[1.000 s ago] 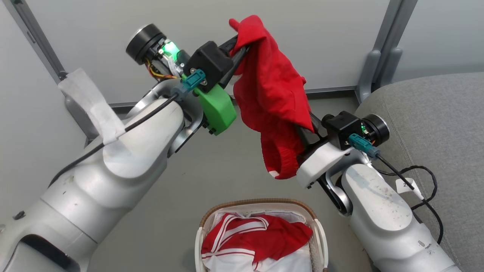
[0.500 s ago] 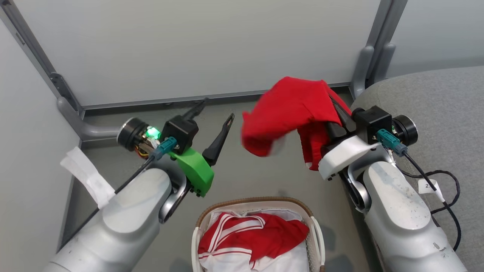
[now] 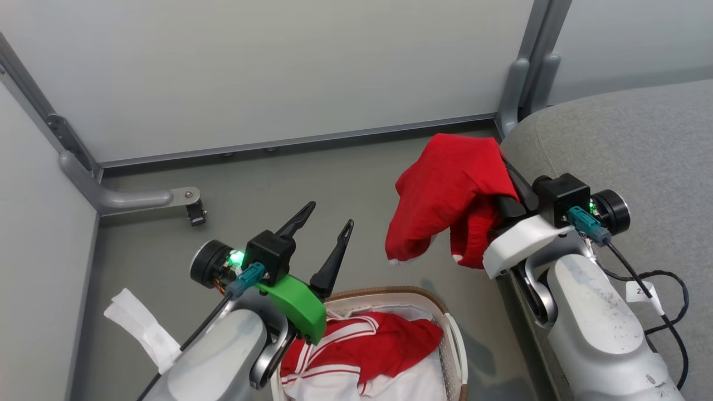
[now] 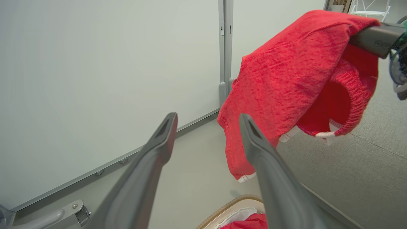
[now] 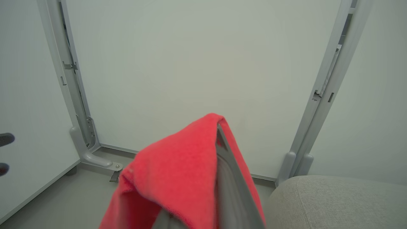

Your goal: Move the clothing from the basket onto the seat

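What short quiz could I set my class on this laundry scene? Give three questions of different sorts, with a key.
1. True or false: the left gripper is open and empty.
2. Which gripper holds the red shorts? A) the left gripper B) the right gripper C) neither
3. Fill in: the striped red garment lies in the ____.
Key: 1 true; 2 B; 3 basket.
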Motion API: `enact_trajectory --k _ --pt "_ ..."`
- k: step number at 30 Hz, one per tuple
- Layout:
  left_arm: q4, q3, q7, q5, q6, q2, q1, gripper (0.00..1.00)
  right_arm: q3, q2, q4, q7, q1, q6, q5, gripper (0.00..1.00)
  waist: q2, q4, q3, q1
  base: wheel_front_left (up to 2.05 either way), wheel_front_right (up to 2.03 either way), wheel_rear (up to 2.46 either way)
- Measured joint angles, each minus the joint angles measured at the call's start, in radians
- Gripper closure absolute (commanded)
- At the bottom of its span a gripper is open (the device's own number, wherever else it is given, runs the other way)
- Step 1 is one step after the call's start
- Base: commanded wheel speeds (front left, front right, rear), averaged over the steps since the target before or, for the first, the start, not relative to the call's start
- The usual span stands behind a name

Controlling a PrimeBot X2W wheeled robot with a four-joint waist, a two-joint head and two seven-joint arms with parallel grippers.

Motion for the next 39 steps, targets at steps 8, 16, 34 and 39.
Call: enact_trajectory --k 8,16,34,39 --pt "-0.026 0.067 0.0 0.063 -0.032 -0.029 0.045 0.0 -0.04 0.0 -0.007 0.0 0.016 0.0 -0.023 1.0 0.0 -0.067 0.015 0.0 0.0 0.0 0.0" --pt "-0.03 0.101 0.0 0.119 -0.061 -0.056 0.046 0.0 -0.122 -0.001 -0.039 0.0 0.023 0.0 -0.071 1.0 0.0 -0.187 0.049 0.0 0.0 0.0 0.0" --pt "0.015 0.077 0.0 0.204 -0.096 -0.078 -0.026 0.0 -0.231 -0.002 -0.083 0.0 0.033 0.0 -0.075 1.0 0.0 -0.408 0.208 0.0 0.0 0.0 0.0" --pt "0.022 0.062 0.0 0.217 -0.098 -0.079 -0.068 0.0 -0.249 -0.002 -0.081 0.0 -0.032 0.0 -0.143 1.0 0.0 -0.408 0.272 0.0 0.0 0.0 0.0"
